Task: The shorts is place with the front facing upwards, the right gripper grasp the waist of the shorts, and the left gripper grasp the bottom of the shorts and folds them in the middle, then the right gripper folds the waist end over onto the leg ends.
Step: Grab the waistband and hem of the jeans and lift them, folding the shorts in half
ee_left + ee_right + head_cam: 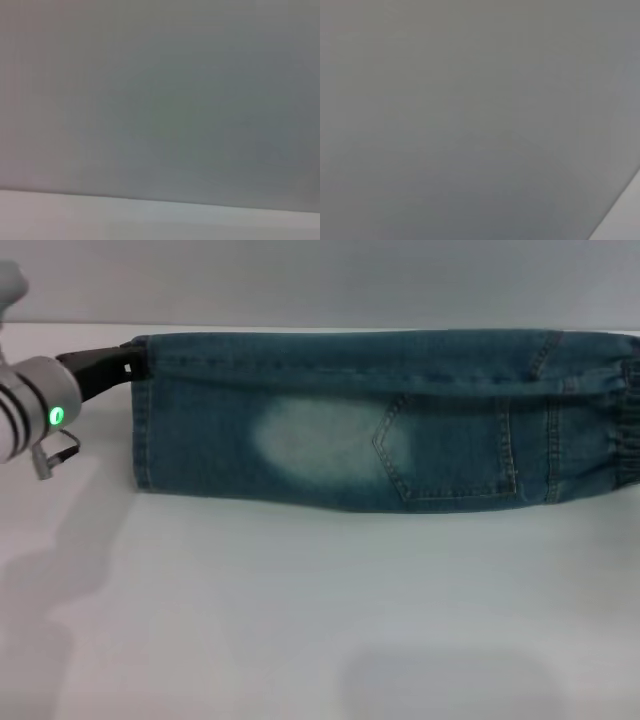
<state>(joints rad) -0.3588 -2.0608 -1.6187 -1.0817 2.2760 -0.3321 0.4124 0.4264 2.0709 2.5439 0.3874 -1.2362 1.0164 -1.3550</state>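
Shorts (390, 420) of faded blue-green denim are partly held up, folded lengthwise along the white table's (300, 620) far edge, my black left gripper (128, 362) apparently pinching the hem corner, so I judge the waist-over-hems fold (628, 420) comes next.

White worktop (300, 620) carries the shorts (380, 420), folded lengthwise, partly held up along its far side, waist (625, 430) at right.
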